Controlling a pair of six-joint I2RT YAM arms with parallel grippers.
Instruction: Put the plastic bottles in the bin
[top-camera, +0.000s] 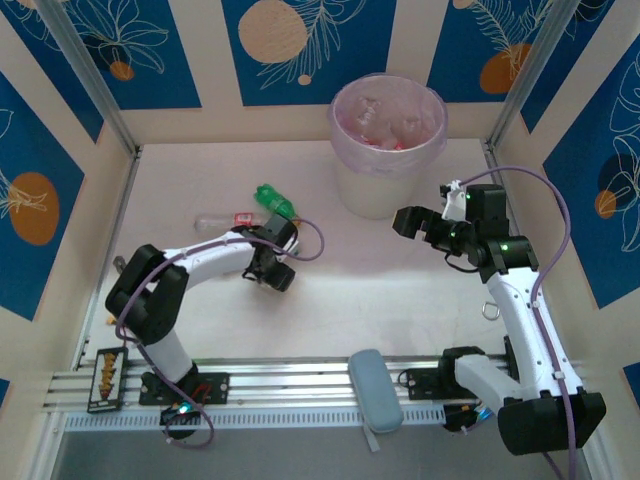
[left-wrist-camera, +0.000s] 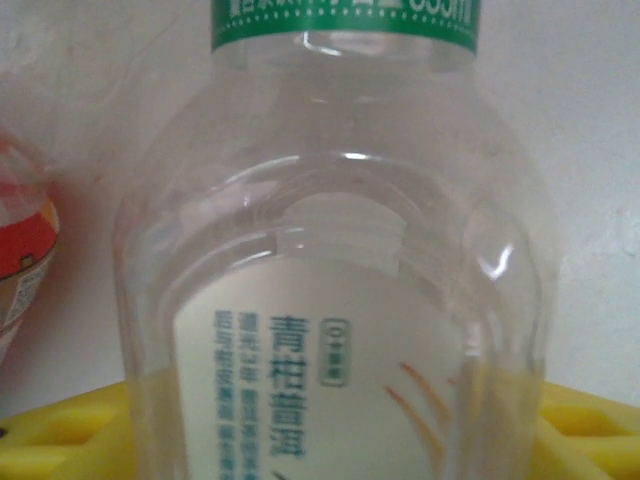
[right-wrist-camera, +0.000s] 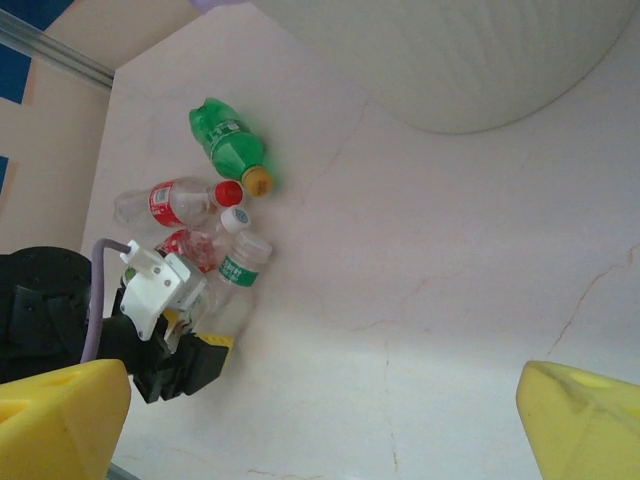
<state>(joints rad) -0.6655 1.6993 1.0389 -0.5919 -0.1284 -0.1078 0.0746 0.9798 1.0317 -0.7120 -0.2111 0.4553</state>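
Marbled white tabletop (top-camera: 340, 290) fills the floor of a booth of cream walls (top-camera: 215, 120) set with blue panels (top-camera: 150, 50) bearing white leaf drawings and orange discs. Grooved aluminium rails (top-camera: 290, 385) run along the near edge.

A round white waste bin lined with a pale pink-lilac plastic bag (top-camera: 385, 190) stands by the back wall, right of centre, with clear bottles and bits of red inside.

The right gripper (right-wrist-camera: 320, 430) hovers near the bin with its yellow fingers wide apart and nothing between them. The left gripper (top-camera: 273, 263) is low over the table, left of the bin, straddling a clear plastic bottle with a green band (left-wrist-camera: 330, 300) that lies on the surface. Whether the fingers press on it cannot be told.

Just beyond it lie a green plastic bottle with an orange-yellow cap (right-wrist-camera: 230, 145), a clear bottle with a red label and red cap (right-wrist-camera: 175, 203), and a crumpled red-labelled bottle with a white cap (right-wrist-camera: 200, 243).

The straddled bottle's green band carries white numerals cropped by the frame. Its white label shows teal Chinese characters.
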